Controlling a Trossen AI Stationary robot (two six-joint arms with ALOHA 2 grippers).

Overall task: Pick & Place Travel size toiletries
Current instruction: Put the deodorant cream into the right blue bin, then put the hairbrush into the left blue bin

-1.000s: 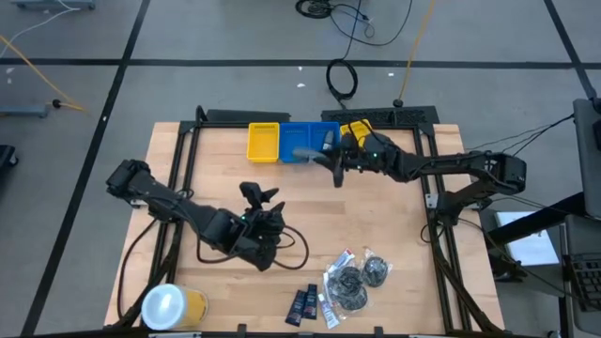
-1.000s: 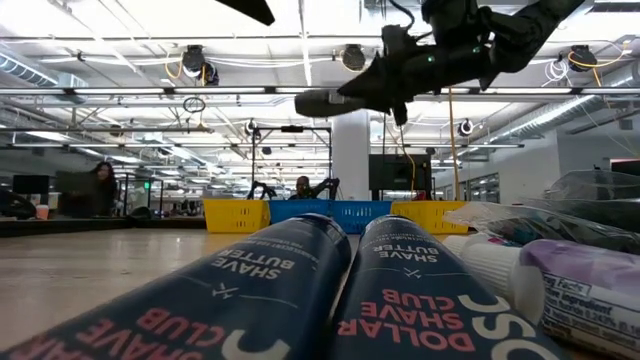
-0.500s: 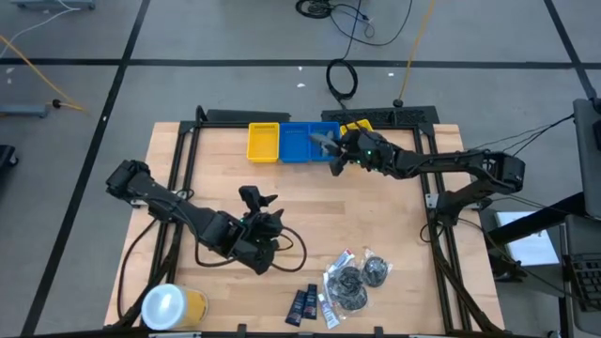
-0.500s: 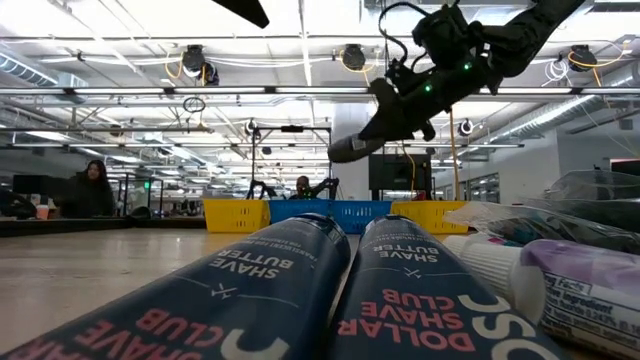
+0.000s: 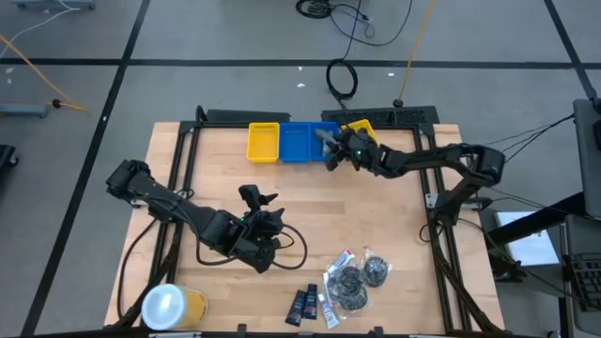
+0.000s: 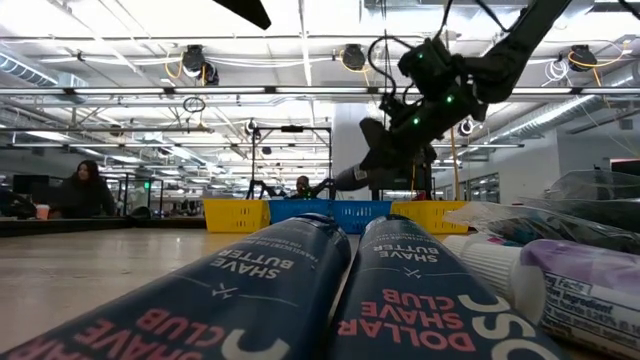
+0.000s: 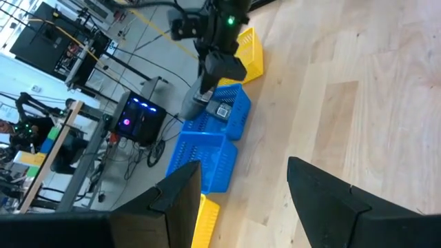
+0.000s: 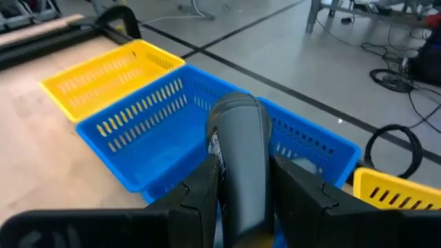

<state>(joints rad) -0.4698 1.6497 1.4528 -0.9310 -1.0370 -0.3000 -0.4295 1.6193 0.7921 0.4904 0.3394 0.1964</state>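
Right pincer [image 5: 331,150] is closed on a dark grey oblong bottle [image 8: 239,148], which sits between both fingers and points away from the wrist. Directly beneath and ahead of this pincer lies the blue tray [image 5: 306,143]; the bottle hangs over its open compartment without touching the walls. One yellow tray [image 5: 264,142] adjoins the blue tray on the side away from the arm, and a second yellow tray [image 5: 361,129] sits just beside the pincer on the arm's side.

Left pincer [image 5: 257,198] hovers above the bare middle of the tabletop [image 5: 394,225] with its fingers [image 7: 180,207] partly open and nothing between them, well apart from the trays.

Remaining toiletries lie near the front edge, well apart from the right pincer and nearer the left one: navy flat packets [image 5: 302,304], a small white tube [image 5: 326,311] and clear pouches [image 5: 348,282] with dark round contents, all close together. A white-topped yellow round container [image 5: 172,307] stands at the front corner, on the left arm's side
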